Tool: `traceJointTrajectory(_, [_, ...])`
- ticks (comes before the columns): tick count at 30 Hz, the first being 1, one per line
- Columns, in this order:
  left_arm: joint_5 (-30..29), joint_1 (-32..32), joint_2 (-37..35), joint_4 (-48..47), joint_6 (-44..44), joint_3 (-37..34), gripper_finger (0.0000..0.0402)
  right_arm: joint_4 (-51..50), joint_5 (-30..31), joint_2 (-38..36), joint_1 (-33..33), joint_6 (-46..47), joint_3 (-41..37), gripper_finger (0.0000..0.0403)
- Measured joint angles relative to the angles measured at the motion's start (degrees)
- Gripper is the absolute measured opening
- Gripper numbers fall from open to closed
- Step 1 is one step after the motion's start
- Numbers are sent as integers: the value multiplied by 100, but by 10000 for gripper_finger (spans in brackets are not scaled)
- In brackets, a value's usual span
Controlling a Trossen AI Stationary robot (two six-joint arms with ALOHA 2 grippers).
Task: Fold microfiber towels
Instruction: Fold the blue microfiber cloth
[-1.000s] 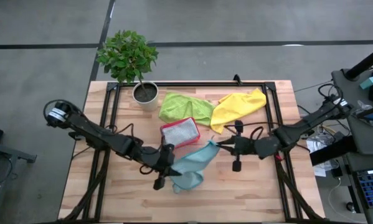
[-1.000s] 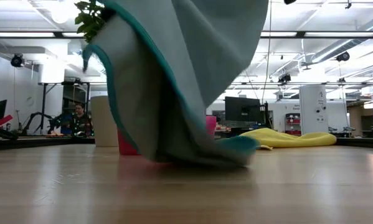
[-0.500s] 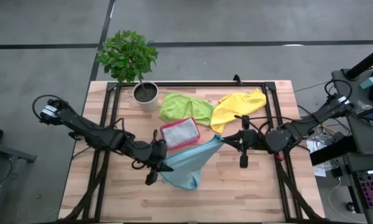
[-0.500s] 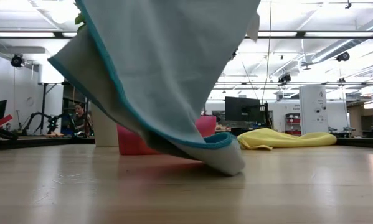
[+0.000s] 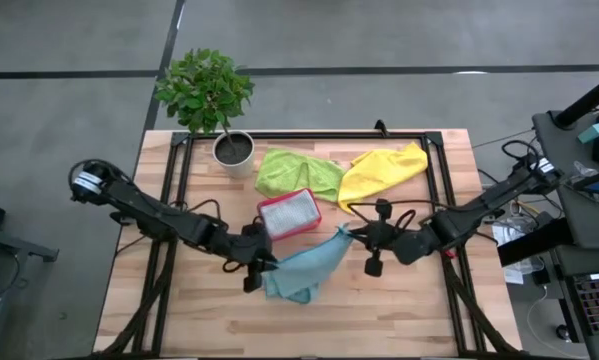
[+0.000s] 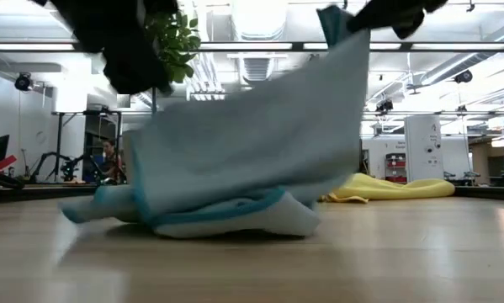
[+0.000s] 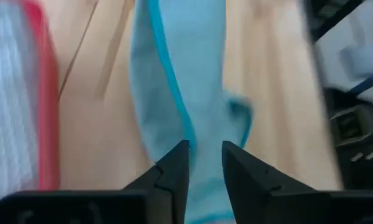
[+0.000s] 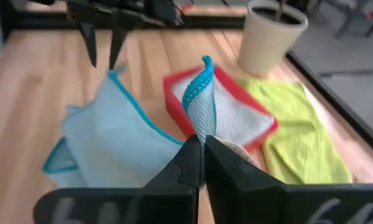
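The wooden bench (image 5: 409, 310) carries a potted plant (image 5: 233, 148), a lime towel (image 5: 294, 170), a yellow towel (image 5: 379, 172), a pink tray (image 5: 289, 213) and a teal towel (image 5: 299, 275).

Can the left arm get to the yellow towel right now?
Probably not easily. The yellow towel lies at the far right of the table, while the left gripper is down by the teal towel. The pink tray and the right gripper sit between.

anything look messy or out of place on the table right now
Yes. The teal towel is bunched near the table's front, one corner pinched up by the right gripper; the left gripper stands open at its other end. The lime towel and yellow towel lie crumpled, unfolded.
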Motion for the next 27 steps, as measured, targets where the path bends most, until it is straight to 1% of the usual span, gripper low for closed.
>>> traceJointTrajectory(4, [7, -7, 132, 63, 2, -162, 84, -303, 109, 127, -11, 337, 0, 9])
traceJointTrajectory(9, [-67, 7, 203, 28, -15, -258, 55, -346, 106, 175, -11, 434, 0, 9])
traceJointTrajectory(11, [-141, 7, 220, 176, -229, -257, 46, -356, 103, 175, -11, 429, 0, 9])
traceJointTrajectory(13, [-226, 15, 298, 345, -508, -262, 45, -366, 100, 181, -11, 431, 0, 9])
traceJointTrajectory(16, [-271, 20, 554, 708, -751, -275, 58, -371, 97, 181, -9, 431, 0, 9])
traceJointTrajectory(21, [-280, -20, 1322, 1432, -1184, -252, 98, -371, 90, 181, 2, 425, -11, 9])
traceJointTrajectory(25, [-300, -28, 1722, 1232, -1541, -128, 128, -375, 84, 181, 4, 418, -11, 9])
traceJointTrajectory(27, [-500, -20, 1816, 1103, -1713, -122, 138, -376, 84, 181, 4, 372, -11, 9])
